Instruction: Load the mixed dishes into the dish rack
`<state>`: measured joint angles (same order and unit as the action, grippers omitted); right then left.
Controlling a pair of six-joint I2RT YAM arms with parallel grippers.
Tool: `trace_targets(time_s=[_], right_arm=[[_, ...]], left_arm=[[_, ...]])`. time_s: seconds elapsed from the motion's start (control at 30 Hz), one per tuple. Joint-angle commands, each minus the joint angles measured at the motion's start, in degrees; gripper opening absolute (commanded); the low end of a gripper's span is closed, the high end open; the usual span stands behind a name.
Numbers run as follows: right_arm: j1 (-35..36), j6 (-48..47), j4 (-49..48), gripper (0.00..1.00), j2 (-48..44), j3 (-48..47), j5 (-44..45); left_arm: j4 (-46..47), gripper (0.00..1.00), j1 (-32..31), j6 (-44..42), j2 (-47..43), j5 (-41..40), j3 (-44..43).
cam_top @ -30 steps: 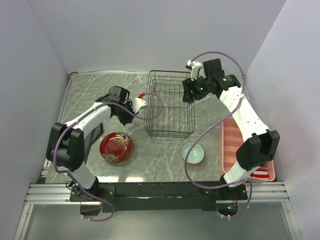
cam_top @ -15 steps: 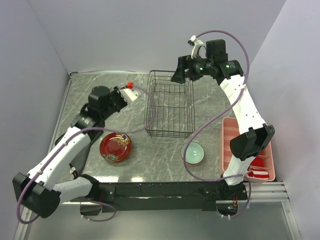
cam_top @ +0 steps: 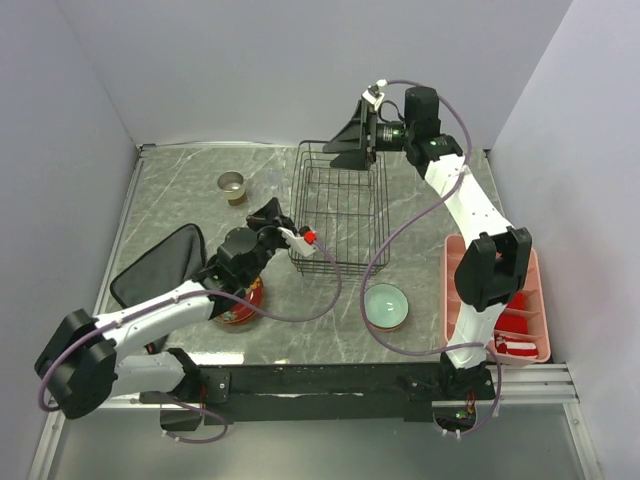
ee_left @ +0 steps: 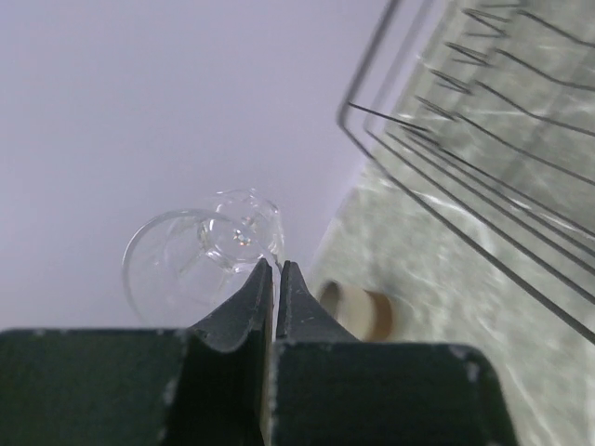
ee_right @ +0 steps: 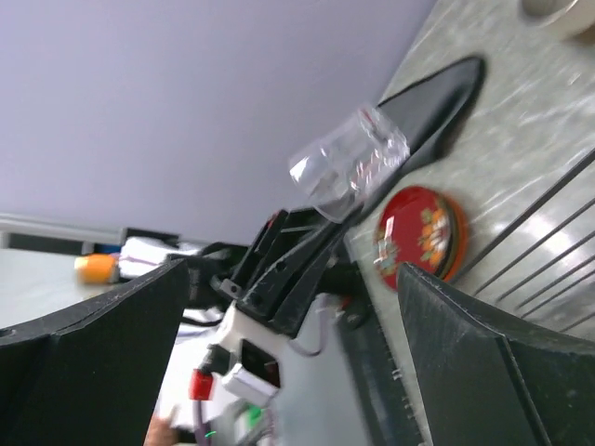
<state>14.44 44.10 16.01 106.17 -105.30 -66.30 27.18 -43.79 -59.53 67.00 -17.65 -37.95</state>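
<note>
The black wire dish rack [cam_top: 340,205] stands mid-table. My left gripper [cam_top: 264,211] is by its left side, shut on the rim of a clear cup [ee_left: 191,251], also in the right wrist view [ee_right: 349,163]. My right gripper [cam_top: 346,146] is open and empty, raised over the rack's far edge. The small tan cup [cam_top: 233,186] stands far left of the rack and shows in the left wrist view [ee_left: 358,313]. The red floral bowl [cam_top: 240,302] lies partly under my left arm. The mint-green bowl [cam_top: 386,305] sits in front of the rack. The teal plate is not visible.
A black cloth [cam_top: 160,265] lies at the left. The pink compartment tray [cam_top: 470,290] runs along the right edge, with red and white things [cam_top: 515,335] at its near end. Walls close the table on three sides.
My left arm has risen and its gripper has turned near the rack's left side, uncovering the tan cup and the black cloth. My right gripper has risen and turned left over the rack's far edge.
</note>
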Motion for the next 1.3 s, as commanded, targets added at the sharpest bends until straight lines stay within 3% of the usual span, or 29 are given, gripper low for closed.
trace_targets(time_s=[0.0,0.3,0.83,1.27], right_arm=[[0.2,10.0,-9.3,1.00,0.7,4.0,-8.0],[0.3,16.5,-13.6,1.00,4.6,5.6,-9.6],[3.7,15.5,-11.3,0.98,8.6,1.1,-5.6],[4.1,13.9,-10.7,0.82,10.0,0.7,-5.5]], left_arm=[[22.7,0.01,-0.9,-16.4,4.0,-3.2,2.4],[36.4,0.01,-3.3,-24.9,12.9,1.4,2.5],[35.6,0.01,-8.5,-27.6,16.4,1.7,1.7],[35.4,0.01,-10.0,-27.6,16.9,1.7,1.6]])
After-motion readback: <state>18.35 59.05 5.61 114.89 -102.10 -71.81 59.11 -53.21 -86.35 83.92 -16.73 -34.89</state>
